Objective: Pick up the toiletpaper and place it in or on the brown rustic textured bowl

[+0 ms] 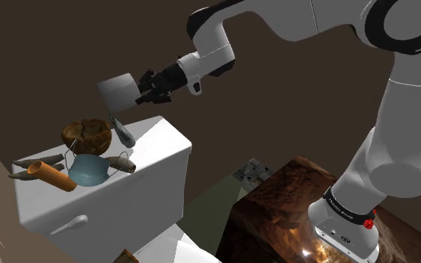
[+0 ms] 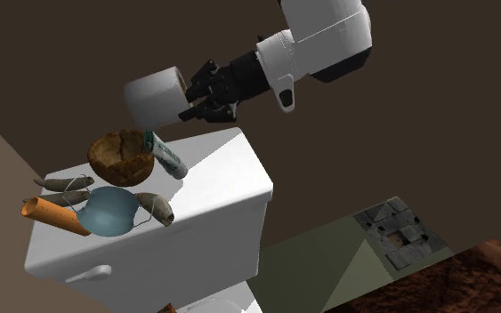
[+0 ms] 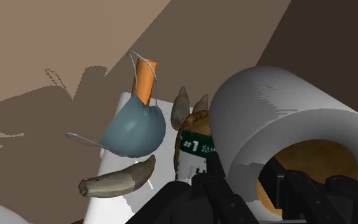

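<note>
A white toilet paper roll [image 1: 117, 93] hangs in the air, lying on its side, with my black gripper [image 1: 143, 91] shut on its end. The brown rough bowl [image 1: 87, 135] sits at the back of the white toilet tank lid [image 1: 156, 138], just below and slightly to the shoulder view's left of the roll. In the second exterior view the roll [image 2: 154, 96] floats above the bowl [image 2: 121, 156], clear of it, with the gripper [image 2: 193, 96] at its right end. In the wrist view the roll [image 3: 279, 127] sits clasped in the gripper [image 3: 260, 184], and part of the bowl [image 3: 196, 122] peeks out beside it.
On the lid lie a blue face mask [image 1: 89, 170], an orange tube [image 1: 55, 176], grey-brown horn-shaped pieces [image 1: 119, 162] and a green-and-white toothpaste tube [image 1: 122, 131] leaning against the bowl. A grey block [image 1: 252, 173] lies on the floor beside the brown stand [image 1: 291, 209].
</note>
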Robot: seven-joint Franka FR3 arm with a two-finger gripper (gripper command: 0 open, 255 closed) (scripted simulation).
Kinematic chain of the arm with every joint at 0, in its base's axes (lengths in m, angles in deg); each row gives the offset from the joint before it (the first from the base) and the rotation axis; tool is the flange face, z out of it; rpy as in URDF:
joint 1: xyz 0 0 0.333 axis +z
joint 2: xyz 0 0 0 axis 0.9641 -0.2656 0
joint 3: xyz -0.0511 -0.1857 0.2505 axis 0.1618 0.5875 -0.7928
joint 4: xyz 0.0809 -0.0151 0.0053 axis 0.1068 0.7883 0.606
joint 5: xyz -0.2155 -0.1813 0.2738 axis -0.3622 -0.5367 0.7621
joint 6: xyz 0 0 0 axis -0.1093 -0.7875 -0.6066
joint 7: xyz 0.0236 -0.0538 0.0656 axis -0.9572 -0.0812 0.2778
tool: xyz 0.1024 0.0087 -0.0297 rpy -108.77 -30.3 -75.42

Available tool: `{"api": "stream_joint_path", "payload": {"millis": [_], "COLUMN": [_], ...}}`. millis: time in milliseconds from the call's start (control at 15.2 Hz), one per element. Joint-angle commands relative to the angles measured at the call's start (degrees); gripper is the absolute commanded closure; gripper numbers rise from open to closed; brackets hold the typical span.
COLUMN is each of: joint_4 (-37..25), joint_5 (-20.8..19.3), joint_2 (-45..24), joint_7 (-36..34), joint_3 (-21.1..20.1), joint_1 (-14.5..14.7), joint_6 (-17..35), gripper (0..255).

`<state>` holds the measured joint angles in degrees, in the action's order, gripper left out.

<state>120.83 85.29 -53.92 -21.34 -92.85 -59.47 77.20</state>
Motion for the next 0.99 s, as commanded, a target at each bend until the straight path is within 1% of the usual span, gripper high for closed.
{"api": "stream_joint_path", "payload": {"millis": [0, 264, 462, 924], "joint_4": [-3.40, -10.86, -17.71, -17.36], "joint_5": [0.18, -0.62, -2.25, 0.61], "joint_2": [-2.57, -8.25, -13.27, -16.07], "joint_7": [-1.21, -4.06, -7.09, -2.36], "joint_3": [-0.96, -2.28, -2.85, -3.44], "joint_1": [1.78, 5.39, 8.47, 8.09], "joint_6": [2.49, 6.85, 9.92, 10.49], "gripper": [255, 255, 255, 255]}}
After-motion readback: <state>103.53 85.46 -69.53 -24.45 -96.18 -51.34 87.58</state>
